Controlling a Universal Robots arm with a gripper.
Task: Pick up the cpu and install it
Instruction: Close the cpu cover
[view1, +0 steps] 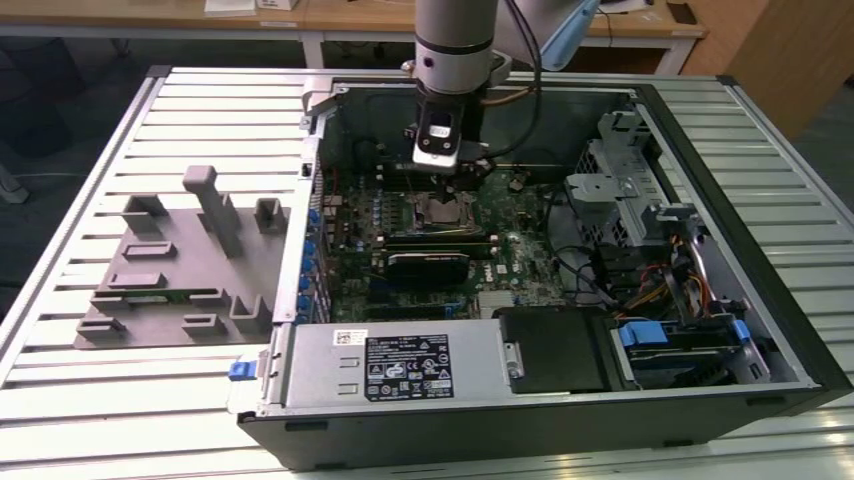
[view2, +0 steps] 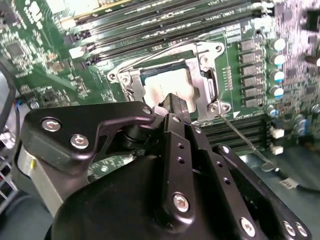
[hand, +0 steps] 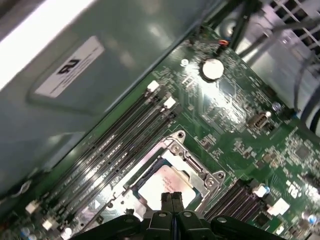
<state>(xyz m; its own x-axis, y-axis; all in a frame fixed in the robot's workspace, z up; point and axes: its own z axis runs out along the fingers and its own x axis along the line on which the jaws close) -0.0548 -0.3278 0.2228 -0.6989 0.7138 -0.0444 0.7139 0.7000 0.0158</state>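
So the big picture: a slatted metal worktop with an open computer case lying on its side, and a grey moulded parts tray next to it on the exterior view's left. The arm reaches down into the case, right over the green motherboard.

I'd say the step in hand is the very end of the install, seating rather than picking. The socket is a square frame of bright stamped steel with screw heads at the corners. The cpu lies flat inside that frame, its matte silvery lid facing up. A thin wire lever sticks out beside the frame, so the clamp looks unlatched to me.

The end effector has its two slim black fingers pinched together with nothing between them. The tips are right at the edge of the chip's lid; I can't say for sure whether they touch it.

My guess is that any move from here wants to be straight and gentle. That lid looks slick, and a sideways nudge could skew the chip.
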